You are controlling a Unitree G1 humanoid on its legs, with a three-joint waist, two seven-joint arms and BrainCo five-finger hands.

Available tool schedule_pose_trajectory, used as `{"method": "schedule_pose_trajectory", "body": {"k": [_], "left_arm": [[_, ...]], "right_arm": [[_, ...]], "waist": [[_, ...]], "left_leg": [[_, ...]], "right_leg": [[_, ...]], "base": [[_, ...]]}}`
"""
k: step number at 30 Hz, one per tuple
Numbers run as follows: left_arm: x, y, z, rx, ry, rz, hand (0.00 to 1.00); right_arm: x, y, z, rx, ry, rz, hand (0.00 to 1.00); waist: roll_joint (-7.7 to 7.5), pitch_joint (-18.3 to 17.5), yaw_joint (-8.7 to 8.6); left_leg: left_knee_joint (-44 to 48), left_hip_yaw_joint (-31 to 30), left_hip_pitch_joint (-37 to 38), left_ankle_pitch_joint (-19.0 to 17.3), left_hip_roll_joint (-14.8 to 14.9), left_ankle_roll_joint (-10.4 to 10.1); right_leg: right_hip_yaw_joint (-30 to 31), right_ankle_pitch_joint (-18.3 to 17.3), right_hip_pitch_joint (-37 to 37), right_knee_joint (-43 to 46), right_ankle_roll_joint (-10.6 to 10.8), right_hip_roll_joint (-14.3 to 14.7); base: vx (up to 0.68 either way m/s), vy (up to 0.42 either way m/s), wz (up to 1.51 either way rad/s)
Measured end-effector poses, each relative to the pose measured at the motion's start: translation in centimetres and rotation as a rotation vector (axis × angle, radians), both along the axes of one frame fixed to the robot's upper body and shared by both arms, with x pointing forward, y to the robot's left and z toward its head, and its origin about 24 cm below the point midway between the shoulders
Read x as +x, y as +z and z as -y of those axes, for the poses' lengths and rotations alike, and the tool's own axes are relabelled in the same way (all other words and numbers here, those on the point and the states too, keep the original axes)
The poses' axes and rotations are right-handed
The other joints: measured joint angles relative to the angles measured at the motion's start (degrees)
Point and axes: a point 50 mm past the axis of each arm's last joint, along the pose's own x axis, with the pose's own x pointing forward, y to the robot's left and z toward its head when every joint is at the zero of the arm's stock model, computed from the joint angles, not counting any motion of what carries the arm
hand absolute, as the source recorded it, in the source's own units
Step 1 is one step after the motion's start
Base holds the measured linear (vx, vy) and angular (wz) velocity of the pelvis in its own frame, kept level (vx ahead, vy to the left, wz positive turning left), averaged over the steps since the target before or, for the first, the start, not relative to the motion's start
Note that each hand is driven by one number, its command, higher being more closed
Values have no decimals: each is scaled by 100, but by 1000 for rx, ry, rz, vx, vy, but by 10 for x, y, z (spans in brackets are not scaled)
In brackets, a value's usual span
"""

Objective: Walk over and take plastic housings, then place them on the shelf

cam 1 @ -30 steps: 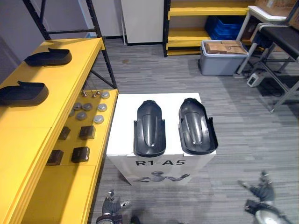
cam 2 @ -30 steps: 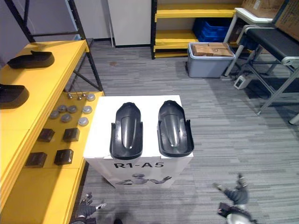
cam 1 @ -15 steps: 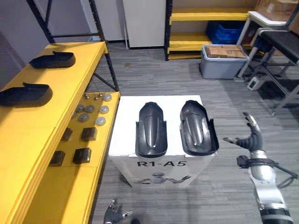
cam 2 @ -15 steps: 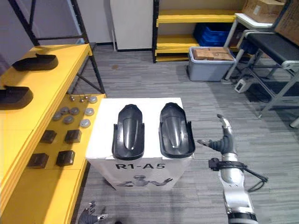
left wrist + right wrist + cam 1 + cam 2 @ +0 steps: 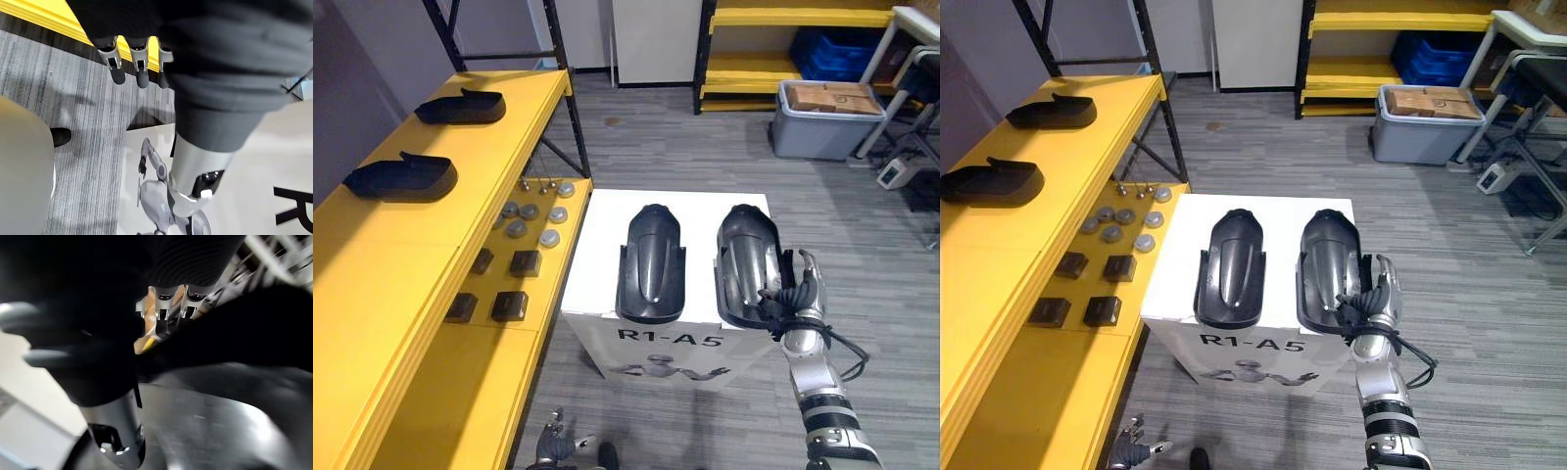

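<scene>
Two black plastic housings lie side by side, hollow side up, on a white box (image 5: 597, 245): the left housing (image 5: 649, 250) and the right housing (image 5: 744, 245). My right hand (image 5: 793, 304) is at the right housing's near right rim. Its fingers (image 5: 808, 279) stand straight up along the outer wall and its thumb reaches over the rim onto the inside. In the right wrist view that rim (image 5: 220, 396) lies right before the fingers (image 5: 166, 303). My left hand (image 5: 553, 446) hangs open low down by the box's front, fingers (image 5: 139, 63) straight.
A long yellow shelf (image 5: 411, 255) runs along the left, carrying two more black housings (image 5: 460, 106) (image 5: 401, 176), several round discs (image 5: 533, 215) and small black blocks (image 5: 509, 284). A grey tote (image 5: 827, 117) and yellow racks stand beyond the box.
The camera has shifted. My right hand has come up from low down and moved in leftward to the right housing's rim. The left hand has stayed low.
</scene>
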Motion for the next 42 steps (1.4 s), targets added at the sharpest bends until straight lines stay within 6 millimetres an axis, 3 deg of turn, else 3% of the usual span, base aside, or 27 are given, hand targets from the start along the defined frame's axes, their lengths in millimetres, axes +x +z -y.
{"method": "schedule_pose_trajectory", "body": {"k": [7, 8, 13, 20, 29, 42], "left_arm": [[2, 0, 7, -8, -36, 2, 0], [3, 0, 8, -9, -39, 2, 0], [5, -1, 7, -5, -48, -2, 0], [6, -3, 5, -11, -38, -16, 0], [6, -4, 2, -6, -30, -24, 0], [26, 22, -14, 14, 67, 136, 0]], "right_arm": [[15, -10, -3, 67, 9, -81, 0], [17, -13, -4, 91, 21, -103, 100], [25, -14, -9, 180, 57, -122, 100], [28, -8, 7, 187, 29, -119, 100], [12, -2, 12, 167, 48, -65, 100], [-17, 55, -1, -6, 77, 242, 100]], "waist": [[15, 42, -52], [14, 49, -51], [1, 85, -52], [-16, 106, -52], [-51, 127, -135], [-50, 115, -185]], "left_leg": [[-5, 2, -4, -1, 0, -2], [-6, 3, 11, -2, 3, -4], [-8, 7, 36, -13, 10, -20], [-9, 21, 135, -41, 29, -60], [10, 13, 205, -85, 69, -122], [23, -5, 210, -83, 111, -119]], "right_leg": [[-22, 1, 40, -75, 0, 3], [-26, 1, 62, -88, -1, 5], [-32, 1, 97, -104, -1, 8], [-24, 1, 223, -182, -1, 30], [-10, 15, 294, -177, -18, 69], [2, 149, 290, -82, -16, 87]], "base": [[0, 0, 0], [0, 0, 0], [0, 0, 0], [1, -1, -1], [2, 0, 0], [-13, 1, 0]]}}
